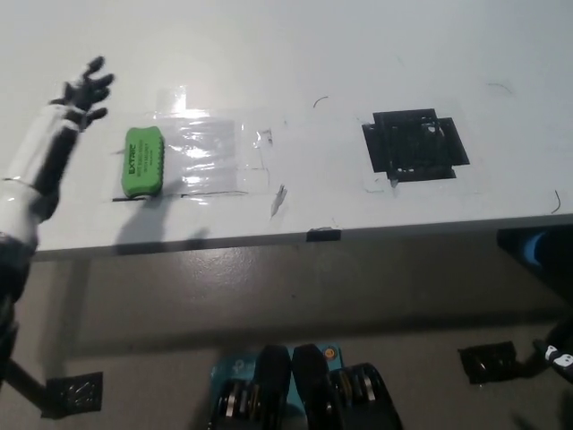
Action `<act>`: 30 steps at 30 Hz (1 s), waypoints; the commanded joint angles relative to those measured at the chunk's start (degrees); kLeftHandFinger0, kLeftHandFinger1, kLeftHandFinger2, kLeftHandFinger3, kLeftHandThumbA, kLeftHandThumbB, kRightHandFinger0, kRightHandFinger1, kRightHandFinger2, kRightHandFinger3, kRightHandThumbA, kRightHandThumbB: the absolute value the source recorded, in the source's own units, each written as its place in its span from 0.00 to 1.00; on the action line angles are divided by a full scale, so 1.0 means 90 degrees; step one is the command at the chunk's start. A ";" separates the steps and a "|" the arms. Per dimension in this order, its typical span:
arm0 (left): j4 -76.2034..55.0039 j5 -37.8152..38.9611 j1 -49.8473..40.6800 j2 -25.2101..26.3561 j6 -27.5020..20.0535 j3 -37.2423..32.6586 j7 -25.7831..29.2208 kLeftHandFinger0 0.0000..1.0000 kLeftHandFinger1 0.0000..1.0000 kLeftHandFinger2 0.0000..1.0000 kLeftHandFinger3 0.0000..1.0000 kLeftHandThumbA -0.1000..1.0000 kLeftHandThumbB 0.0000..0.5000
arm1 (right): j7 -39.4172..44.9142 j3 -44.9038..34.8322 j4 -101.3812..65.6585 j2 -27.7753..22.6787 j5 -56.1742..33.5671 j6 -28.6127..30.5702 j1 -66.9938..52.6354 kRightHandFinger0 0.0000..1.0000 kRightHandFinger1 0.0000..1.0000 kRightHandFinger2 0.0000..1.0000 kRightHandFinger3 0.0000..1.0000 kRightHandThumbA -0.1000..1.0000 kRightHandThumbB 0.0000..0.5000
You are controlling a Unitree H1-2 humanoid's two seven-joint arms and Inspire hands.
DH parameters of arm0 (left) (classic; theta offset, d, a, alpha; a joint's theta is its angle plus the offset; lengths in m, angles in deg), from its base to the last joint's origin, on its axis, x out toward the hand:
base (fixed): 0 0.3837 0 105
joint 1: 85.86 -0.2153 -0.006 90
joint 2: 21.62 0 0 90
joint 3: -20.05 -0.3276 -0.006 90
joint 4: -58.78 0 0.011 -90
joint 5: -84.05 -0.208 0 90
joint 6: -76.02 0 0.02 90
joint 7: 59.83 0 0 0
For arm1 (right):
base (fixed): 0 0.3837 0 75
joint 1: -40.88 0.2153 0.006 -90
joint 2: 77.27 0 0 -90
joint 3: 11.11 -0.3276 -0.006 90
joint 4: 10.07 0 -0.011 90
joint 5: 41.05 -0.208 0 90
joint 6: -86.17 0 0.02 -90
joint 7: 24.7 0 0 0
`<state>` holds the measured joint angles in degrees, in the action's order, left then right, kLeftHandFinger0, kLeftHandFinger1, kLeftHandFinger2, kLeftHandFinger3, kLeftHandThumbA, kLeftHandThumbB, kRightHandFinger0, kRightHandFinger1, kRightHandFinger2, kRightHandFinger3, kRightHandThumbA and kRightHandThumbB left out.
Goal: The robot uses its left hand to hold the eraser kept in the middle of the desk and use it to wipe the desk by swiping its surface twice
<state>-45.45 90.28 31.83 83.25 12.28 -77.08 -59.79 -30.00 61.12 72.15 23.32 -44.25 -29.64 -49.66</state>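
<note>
A green eraser (142,161) with black lettering lies flat on the white desk (295,54), at the left end of a clear taped plastic patch (210,154). My white left hand (67,112) is raised over the desk to the eraser's upper left, apart from it, fingers spread and holding nothing. Its shadow falls on the desk just below the eraser. Of my black right arm only a small part (560,354) shows at the lower right edge; the hand itself is out of view.
A black tape square (414,143) is stuck to the desk right of centre. A small black tab (323,235) sits on the desk's front edge. Thin dark scuff marks dot the surface. Brown floor runs below the desk edge.
</note>
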 commanded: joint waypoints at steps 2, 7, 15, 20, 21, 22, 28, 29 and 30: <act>0.1653 -0.4143 0.1562 0.1112 -0.0550 -0.2237 -0.0188 1.00 1.00 1.00 1.00 1.00 0.39 | -0.0115 -0.0052 -0.0306 -0.0009 -0.0040 -0.0054 0.0015 1.00 1.00 1.00 1.00 1.00 0.29; 0.2804 -0.5862 0.2553 0.1164 -0.0705 -0.3671 -0.0512 1.00 1.00 1.00 1.00 1.00 0.58 | -0.0070 -0.0030 -0.0275 -0.0044 -0.0043 -0.0023 0.0021 1.00 1.00 1.00 1.00 1.00 0.21; 0.4399 -0.7859 0.3709 0.1269 -0.0566 -0.5571 -0.1407 1.00 1.00 1.00 1.00 1.00 0.84 | -0.0069 -0.0109 -0.0385 0.0003 -0.0125 -0.0046 -0.0133 1.00 1.00 1.00 1.00 1.00 0.32; 0.4921 -0.7865 0.4268 0.1379 -0.0475 -0.5861 -0.1159 1.00 1.00 1.00 1.00 1.00 0.90 | -0.0076 -0.0146 -0.0438 -0.0013 -0.0133 -0.0068 -0.0197 1.00 1.00 1.00 1.00 1.00 0.30; 0.4834 -0.7827 0.4353 0.1458 -0.0514 -0.5836 -0.1194 1.00 1.00 1.00 1.00 1.00 0.91 | -0.0052 -0.0142 -0.0473 -0.0029 -0.0135 -0.0090 -0.0254 1.00 1.00 1.00 1.00 1.00 0.31; 0.4857 -0.7800 0.4402 0.1478 -0.0529 -0.5858 -0.1172 1.00 1.00 1.00 1.00 1.00 0.91 | -0.0050 -0.0138 -0.0475 -0.0034 -0.0131 -0.0077 -0.0261 1.00 1.00 1.00 1.00 1.00 0.30; 0.4850 -0.7485 0.4778 0.1561 -0.0634 -0.5787 -0.0754 1.00 1.00 1.00 1.00 1.00 0.96 | -0.0102 -0.0152 -0.0477 0.0016 -0.0111 -0.0022 -0.0403 1.00 1.00 1.00 1.00 1.00 0.25; 0.4876 -0.7346 0.4800 0.1537 -0.0664 -0.5737 -0.0642 1.00 1.00 1.00 1.00 1.00 0.96 | -0.0100 -0.0154 -0.0490 0.0014 -0.0112 -0.0014 -0.0426 1.00 1.00 1.00 1.00 1.00 0.24; 0.4910 -0.7363 0.4826 0.1545 -0.0716 -0.5723 -0.0356 1.00 1.00 1.00 1.00 1.00 0.96 | -0.0123 -0.0156 -0.0493 0.0025 -0.0098 -0.0034 -0.0431 1.00 1.00 1.00 1.00 1.00 0.25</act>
<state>-6.04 57.68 52.54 84.65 12.02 -118.88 -64.58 -29.98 61.18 72.36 23.55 -44.41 -29.66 -51.90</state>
